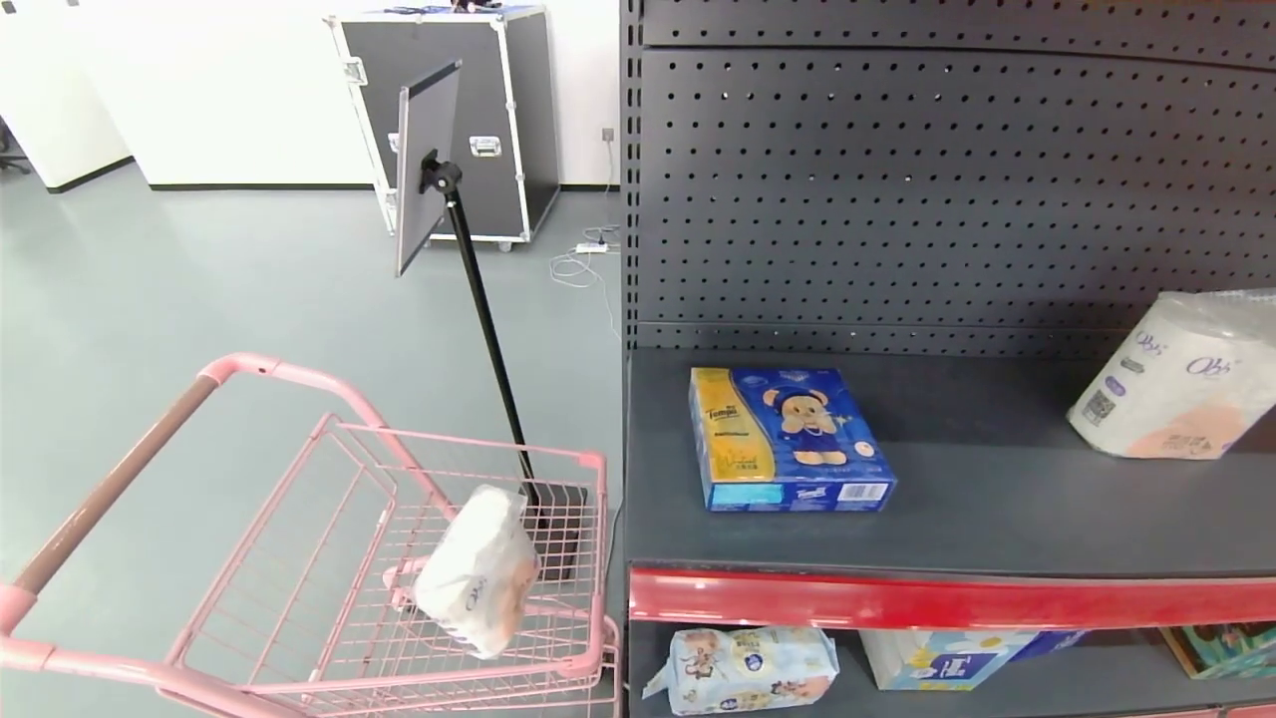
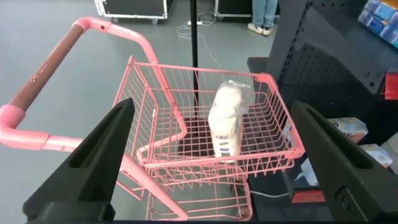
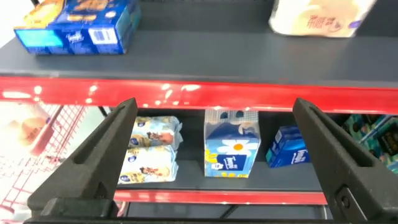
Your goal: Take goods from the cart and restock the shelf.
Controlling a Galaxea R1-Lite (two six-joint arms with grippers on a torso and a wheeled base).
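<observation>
One tissue pack (image 2: 227, 121) stands in the pink cart (image 2: 155, 62) ahead of your left claw (image 2: 211, 102); it and your right claw (image 3: 214, 101) gape wide, empty.

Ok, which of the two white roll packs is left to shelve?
The white pack tilted in the pink cart; the other white pack lies on the shelf at its right end, past the blue tissue box.

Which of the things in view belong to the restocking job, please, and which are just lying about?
Job in hand:
- pink cart
- wrapped paper pack inside it
- grey shelf
- blue box and roll pack, already shelved

Lying about:
- screen on a stand
- black case
- white cables on the floor
</observation>
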